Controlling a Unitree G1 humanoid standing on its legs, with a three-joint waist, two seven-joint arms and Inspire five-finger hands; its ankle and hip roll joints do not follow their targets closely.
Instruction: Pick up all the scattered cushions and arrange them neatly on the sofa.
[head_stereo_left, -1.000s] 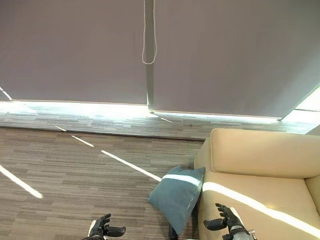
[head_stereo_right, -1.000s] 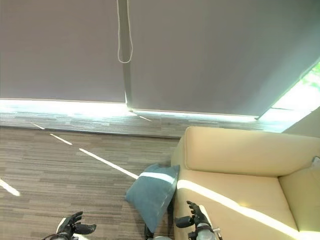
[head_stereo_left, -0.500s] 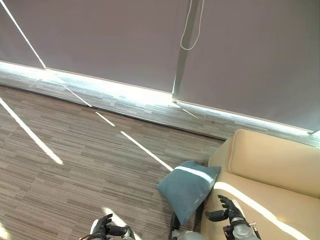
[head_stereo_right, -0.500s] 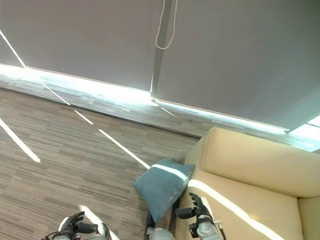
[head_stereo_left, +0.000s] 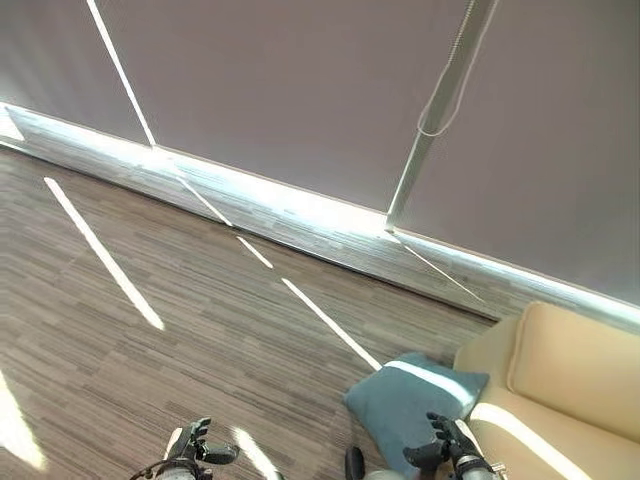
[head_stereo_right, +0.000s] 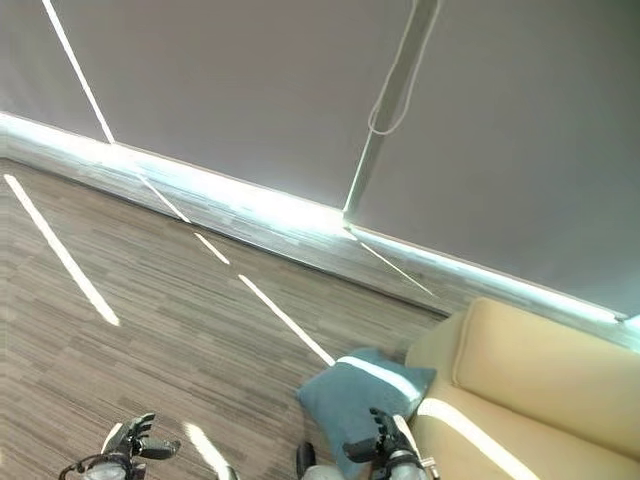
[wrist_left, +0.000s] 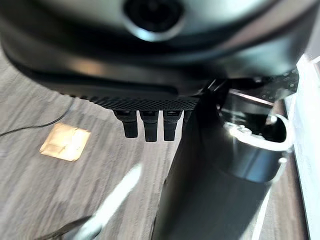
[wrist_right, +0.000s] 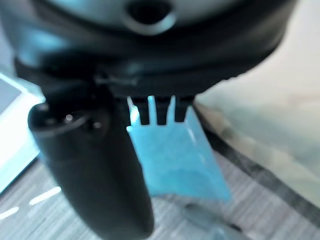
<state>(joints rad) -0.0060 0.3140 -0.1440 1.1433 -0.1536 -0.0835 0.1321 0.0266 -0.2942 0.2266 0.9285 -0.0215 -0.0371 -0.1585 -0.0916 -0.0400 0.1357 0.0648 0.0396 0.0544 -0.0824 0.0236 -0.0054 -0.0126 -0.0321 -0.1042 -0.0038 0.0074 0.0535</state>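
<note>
Nothing is being held yet: the blue cushion (head_stereo_left: 415, 407) is lying on the floor, leaning against the sofa (head_stereo_left: 560, 400), apparently untouched. The right hand (head_stereo_left: 440, 450) is hovering near it with fingers spread; the left hand (head_stereo_left: 196, 455) is hanging relaxed and empty.

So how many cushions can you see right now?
1. A teal cushion lies on the floor, leaning against the end of the sofa, just ahead of the right hand. Others may lie outside the views.
</note>
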